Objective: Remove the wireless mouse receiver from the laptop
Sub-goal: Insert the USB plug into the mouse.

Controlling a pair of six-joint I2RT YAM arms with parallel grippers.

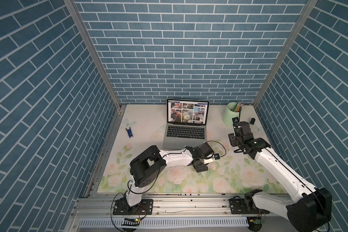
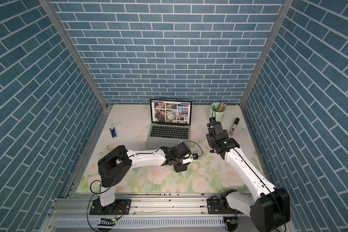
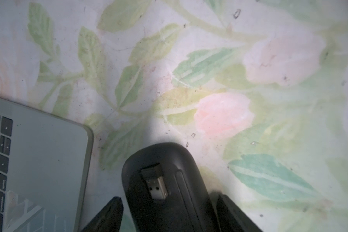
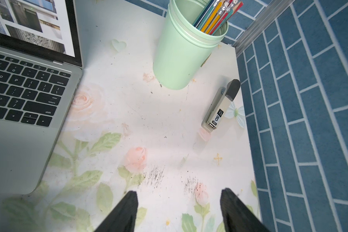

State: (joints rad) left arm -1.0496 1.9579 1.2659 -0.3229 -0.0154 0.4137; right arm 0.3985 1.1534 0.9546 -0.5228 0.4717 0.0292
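Checked the blue brick walls [image 1: 179,50] first: boxed in the floral table [image 1: 149,120] at the back and both sides, only the front along the aluminium rail [image 1: 179,202] open. Found the most free tabletop across the near rose-printed half, plus a strip between the laptop [image 1: 186,128] and the right wall. Saw the laptop parked back centre, lid up, photo grid on screen. Noticed the mint pencil cup [image 4: 181,56] in the back right corner, standing upright, well apart from the laptop, and the grey stapler [image 4: 219,106] lying close along the right table edge. Caught the right gripper [image 4: 179,192] hovering over bare table between laptop and stapler, fingers spread wide, gripping nothing. Spotted the left gripper [image 3: 169,198] low by the laptop's near right corner, fingers parted on either side of the black mouse [image 3: 169,154], flipped belly-up; made out a sliver of table beside one finger, so not clamped. Found the small blue clip [image 1: 129,133] way off near the left wall. Finally picked out the wireless mouse receiver [image 3: 155,184]: not in the laptop, tucked into the recess in the mouse's underside, silver plug end nearest the claw, just ahead of the fingertips and centred between them.
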